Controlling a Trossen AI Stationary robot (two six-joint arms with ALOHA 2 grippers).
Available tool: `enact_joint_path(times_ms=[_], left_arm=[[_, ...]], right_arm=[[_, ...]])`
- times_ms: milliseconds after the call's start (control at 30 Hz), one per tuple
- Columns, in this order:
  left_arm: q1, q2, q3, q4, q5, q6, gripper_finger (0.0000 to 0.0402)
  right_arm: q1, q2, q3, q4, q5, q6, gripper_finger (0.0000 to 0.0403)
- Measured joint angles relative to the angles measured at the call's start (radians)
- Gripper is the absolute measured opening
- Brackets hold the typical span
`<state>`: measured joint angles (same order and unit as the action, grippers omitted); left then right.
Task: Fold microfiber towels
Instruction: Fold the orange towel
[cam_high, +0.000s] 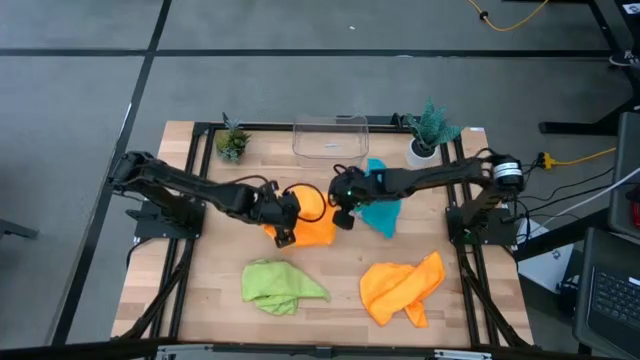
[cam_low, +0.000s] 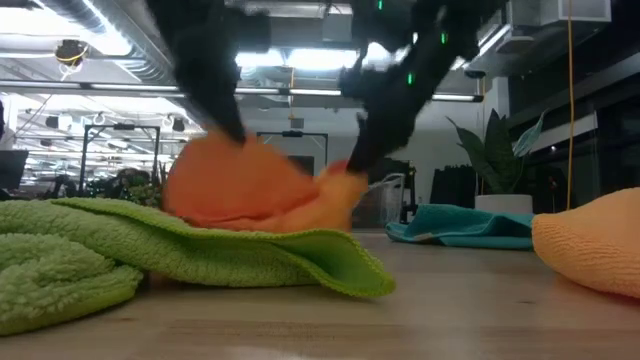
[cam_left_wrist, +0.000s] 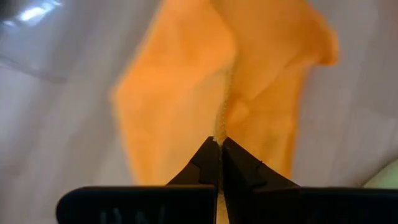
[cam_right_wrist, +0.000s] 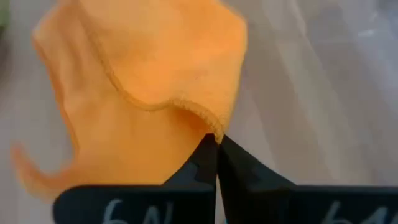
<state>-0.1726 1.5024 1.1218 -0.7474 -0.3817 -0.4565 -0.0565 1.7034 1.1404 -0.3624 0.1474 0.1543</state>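
Observation:
An orange microfiber towel (cam_high: 312, 222) sits at the table's middle, held between my two grippers. My left gripper (cam_high: 285, 236) is shut on its left side and my right gripper (cam_high: 343, 218) is shut on its right side. In the low view the towel's top edge dips between the left gripper (cam_low: 233, 135) and the right gripper (cam_low: 352, 163). A teal towel (cam_high: 381, 207) lies flat just right of it. A lime green towel (cam_high: 280, 285) and a second orange towel (cam_high: 402, 290) lie crumpled near the front edge. My left gripper pinches a stitched edge of the orange towel (cam_left_wrist: 219, 132) between its two fingertips, slanting down from the table's left. The cloth hangs slack beyond the fingers. My right gripper pinches the towel's hemmed edge at a bend (cam_right_wrist: 213, 130) between its two fingertips, slanting down from the table's right. The cloth droops away from the fingers; its lower part (cam_low: 300, 218) looks to be at table level.
A clear plastic bin (cam_high: 330, 136) stands at the far edge, between two small potted plants (cam_high: 232, 142) (cam_high: 430, 132). Bare wood lies between the held towel and the two front towels.

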Motion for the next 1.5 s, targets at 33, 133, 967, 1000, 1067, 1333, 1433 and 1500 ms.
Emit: enact_joint_path(times_ms=[33,133,967,1000,1067,1333,1433,1500], left_arm=[[0.0,0.0,0.05,-0.062,-0.023,-0.001,0.0],[0.0,0.0,0.227,-0.242,-0.104,-0.001,0.0],[-0.09,0.001,0.557,-0.768,-0.176,-0.261,0.0],[-0.11,0.001,0.539,-0.768,-0.138,-0.305,0.0],[-0.145,0.001,0.506,-0.768,-0.05,-0.392,0.0],[-0.251,0.001,0.381,-0.67,0.244,-0.608,0.0],[-0.273,0.001,0.336,-0.578,0.32,-0.61,0.0],[-0.281,0.001,0.304,-0.507,0.351,-0.609,0.0]], right_arm=[[0.0,-0.019,0.032,-0.058,0.005,-0.013,0.0004],[0.001,-0.065,0.153,-0.216,0.047,-0.071,0.0004],[0.123,0.012,0.605,-0.622,0.119,-0.057,0.0001],[0.142,0.033,0.605,-0.623,0.1,-0.048,0.0001],[0.179,0.068,0.604,-0.624,0.061,-0.026,0.0001],[0.246,0.166,0.604,-0.616,-0.162,-0.025,0.0],[0.246,0.197,0.604,-0.617,-0.255,-0.024,0.0],[0.245,0.218,0.604,-0.621,-0.31,-0.026,0.0]])
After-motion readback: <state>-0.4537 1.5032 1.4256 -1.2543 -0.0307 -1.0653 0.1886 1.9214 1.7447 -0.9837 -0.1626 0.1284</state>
